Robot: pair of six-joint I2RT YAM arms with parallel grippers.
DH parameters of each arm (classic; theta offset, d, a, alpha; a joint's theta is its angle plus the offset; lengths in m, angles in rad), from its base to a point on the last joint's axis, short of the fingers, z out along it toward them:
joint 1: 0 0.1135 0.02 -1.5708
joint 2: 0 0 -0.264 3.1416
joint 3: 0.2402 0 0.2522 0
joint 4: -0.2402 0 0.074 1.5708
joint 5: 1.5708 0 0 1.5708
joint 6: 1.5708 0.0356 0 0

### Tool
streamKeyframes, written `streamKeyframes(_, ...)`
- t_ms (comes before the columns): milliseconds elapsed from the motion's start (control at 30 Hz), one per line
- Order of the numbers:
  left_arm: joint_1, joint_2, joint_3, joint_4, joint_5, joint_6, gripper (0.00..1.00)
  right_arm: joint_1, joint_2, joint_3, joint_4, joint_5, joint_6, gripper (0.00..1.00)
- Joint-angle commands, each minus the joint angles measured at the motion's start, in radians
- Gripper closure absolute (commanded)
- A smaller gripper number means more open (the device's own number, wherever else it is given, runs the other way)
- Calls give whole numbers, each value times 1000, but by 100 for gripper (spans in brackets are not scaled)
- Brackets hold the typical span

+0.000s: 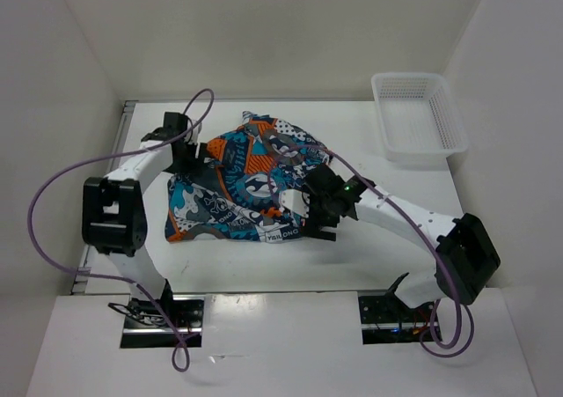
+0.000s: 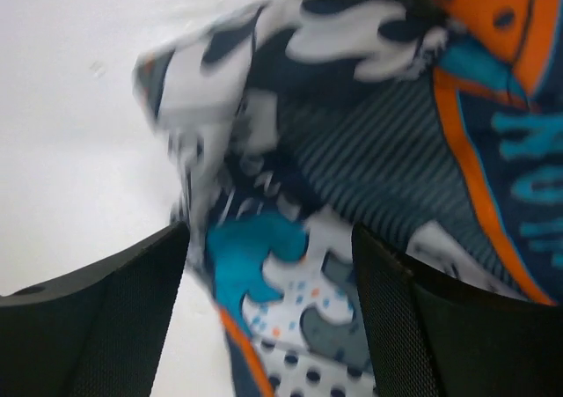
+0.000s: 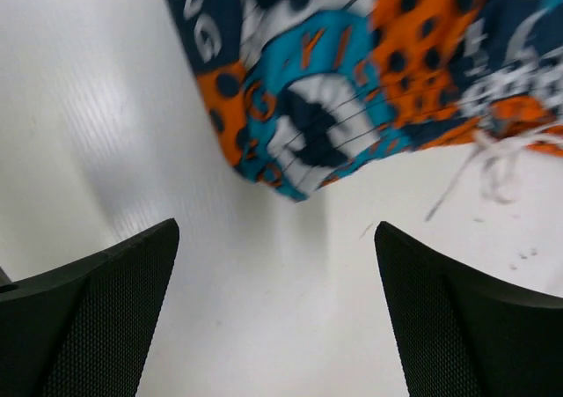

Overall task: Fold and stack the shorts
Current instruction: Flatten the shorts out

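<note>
I read the left gripper at the far left edge of the shorts. In its wrist view the left gripper has its jaws well apart, and the shorts lie bunched between and ahead of them. The cloth lies below the left finger and I judge it is not pinched. The shorts rest unfolded and rumpled at the middle of the table, long axis running roughly across it from near left to far right, so one arm stands at each end. The right gripper sits at the right edge of the cloth. In its wrist view the right gripper also has its jaws apart, with bare table between them and a corner of the shorts just ahead. The right arm is the nearer to a grip. The white mesh basket stands at the far right, well apart; no item shows inside it.
</note>
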Motion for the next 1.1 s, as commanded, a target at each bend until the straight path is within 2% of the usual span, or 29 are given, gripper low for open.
streamKeyframes(0, 23, -296, -68, -10, -50, 2, 18, -22, -11, 131, 6, -59, 129, 5)
streamKeyframes(33, 1, -341, -92, -33, -50, 2, 18, -38, -11, 140, 6, -88, 147, 7)
streamKeyframes(133, -13, -445, -195, -245, -33, 2, 20, -94, -2, 131, 49, -109, 190, 12)
streamKeyframes(200, -44, -540, -349, -289, -2, 2, 20, -104, 21, 102, 93, -109, 190, 18)
streamKeyframes(267, -110, -600, -431, -304, -31, 2, 20, -104, 32, 93, 114, -109, 174, 29)
streamKeyframes(433, -122, -565, -542, -176, -105, 2, 22, -49, 78, 45, 186, -83, 152, 55)
streamKeyframes(467, -122, -529, -551, -150, -119, 2, 22, -48, 88, 45, 201, -83, 140, 64)
streamKeyframes(567, -112, -431, -551, -61, -159, 2, 27, -36, 119, 33, 229, -83, 129, 78)
streamKeyframes(633, -112, -368, -537, -51, -170, 2, 31, -7, 132, -5, 238, -71, 83, 79)
streamKeyframes(733, -112, -357, -562, -66, -153, 2, 34, 68, 132, -85, 238, 12, -42, 83)
streamKeyframes(767, -112, -372, -582, -89, -124, 2, 34, 108, 132, -135, 238, 28, -67, 88)
streamKeyframes(867, -112, -438, -606, -198, -18, 2, 35, 119, 132, -176, 180, 30, -116, 97)
streamKeyframes(967, -112, -476, -649, -258, -4, 2, 47, 119, 122, -186, 116, 7, -170, 100)
streamKeyframes(1067, -112, -476, -680, -271, -44, 2, 67, 140, 104, -206, 54, 7, -214, 100)
